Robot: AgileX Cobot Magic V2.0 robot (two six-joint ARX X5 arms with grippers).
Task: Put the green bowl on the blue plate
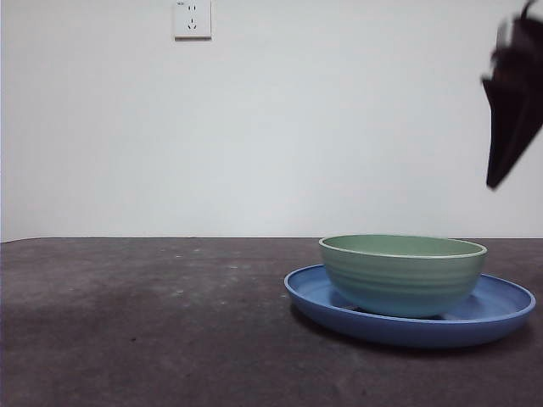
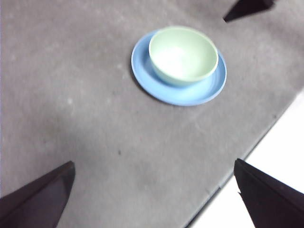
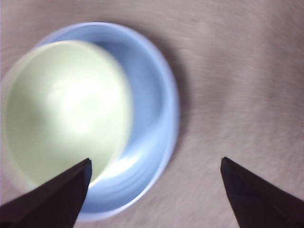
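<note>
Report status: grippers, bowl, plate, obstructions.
Left gripper open, high, far off. Right gripper open, empty, above the dishes. Pale mint-green glossy bowl sits off-centre on wide glossy blue plate. No obstruction visible.

You had green bowl (image 1: 403,275) pale mint outside, faint horizontal ridges on side, lighter cream line at rim; inside paler, yellowish green with white glare. Blue plate (image 1: 501,309) medium blue, glossy, plain, white sheen on inner slope in your right wrist view. Table (image 1: 144,322) dark grey-brown, mottled with small pale flecks. Wall (image 1: 297,127) white; wall socket (image 1: 193,19) white. Your right gripper (image 3: 154,183) black, left gripper (image 2: 154,187) black too.
</note>
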